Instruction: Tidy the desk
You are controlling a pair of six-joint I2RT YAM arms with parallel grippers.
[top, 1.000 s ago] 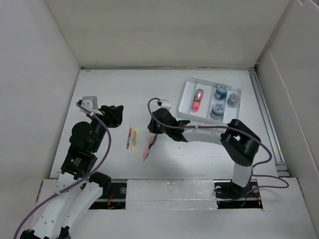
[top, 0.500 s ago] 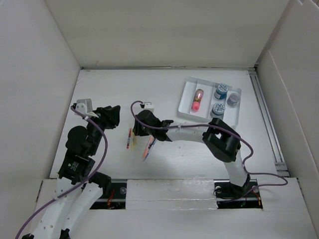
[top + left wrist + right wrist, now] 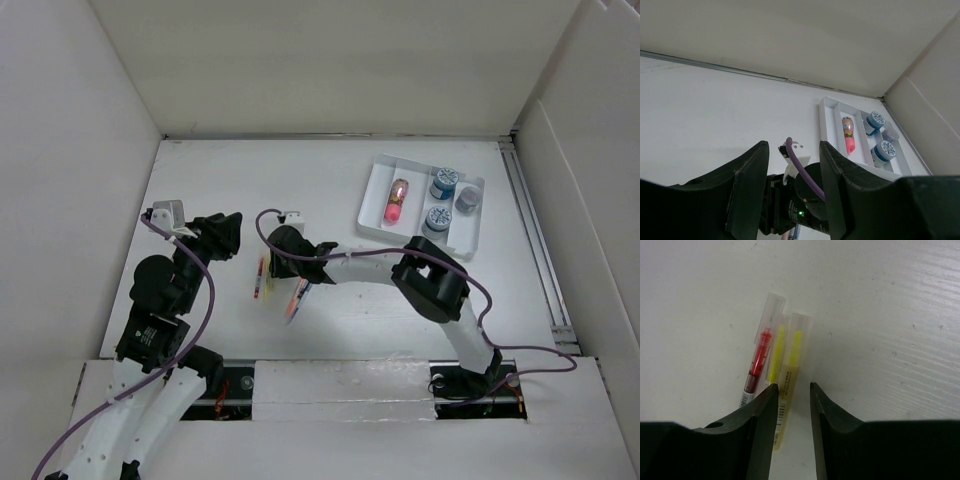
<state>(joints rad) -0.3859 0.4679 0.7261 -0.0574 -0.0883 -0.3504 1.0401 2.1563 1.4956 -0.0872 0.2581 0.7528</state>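
On the white desk (image 3: 330,180) a red pen (image 3: 258,277) and yellow highlighters (image 3: 268,281) lie side by side; an orange pen and a blue pen (image 3: 297,298) lie just right of them. My right gripper (image 3: 272,267) is open, low over the red and yellow group. In the right wrist view the gripper (image 3: 793,386) has the rightmost yellow highlighter (image 3: 789,371) by its left fingertip (image 3: 771,390), with the red pen (image 3: 757,367) further left. My left gripper (image 3: 224,235) is open and empty, raised to the left; in its own view (image 3: 791,147) it frames the right arm's wrist (image 3: 810,197).
A white compartment tray (image 3: 372,190) stands at the back right, holding a pink capsule-shaped thing (image 3: 397,203), two blue-capped jars (image 3: 443,183) and a grey jar (image 3: 467,199). Tall white walls border the desk. A metal rail (image 3: 530,240) runs along the right edge.
My right gripper has swung left, from over the orange and blue pens to over the red pen and yellow highlighters. The left arm has shifted slightly left.
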